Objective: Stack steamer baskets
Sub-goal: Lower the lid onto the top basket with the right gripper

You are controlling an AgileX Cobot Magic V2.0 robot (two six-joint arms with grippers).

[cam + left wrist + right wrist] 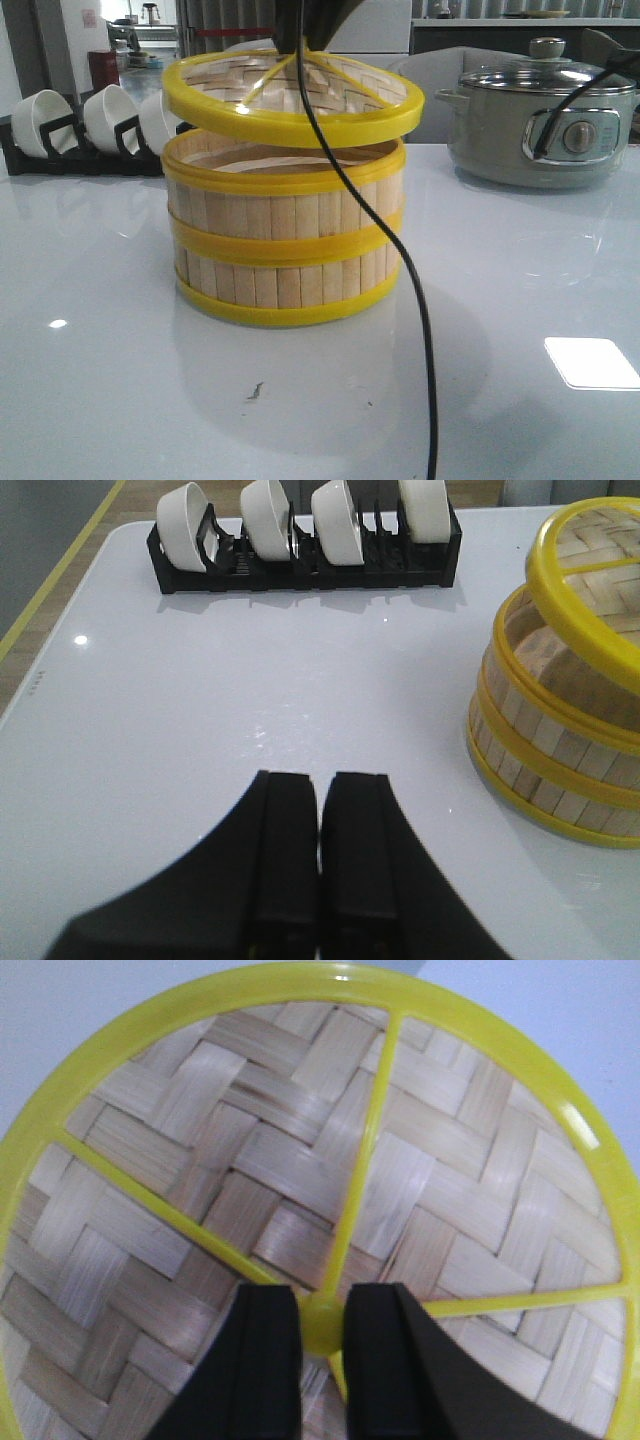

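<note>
L gripper [320, 825] low over table, fingers [285, 840] pressed together, holding nothing. R gripper [322, 1325] points down, fingers [268, 1360] clamped on lid's [300, 1160] centre knob.

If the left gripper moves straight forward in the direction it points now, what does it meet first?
Probably the black bowl rack with white bowls at the far table edge. The left gripper, shut, aims over bare table; the stacked steamer baskets sit off to the side.

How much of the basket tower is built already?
Done: the two steamer baskets already sit stacked. In hand: the right end effector grips the woven lid by its knob, tilted above the top basket. Left: setting the lid down. The left end effector is shut, holding nothing.
</note>
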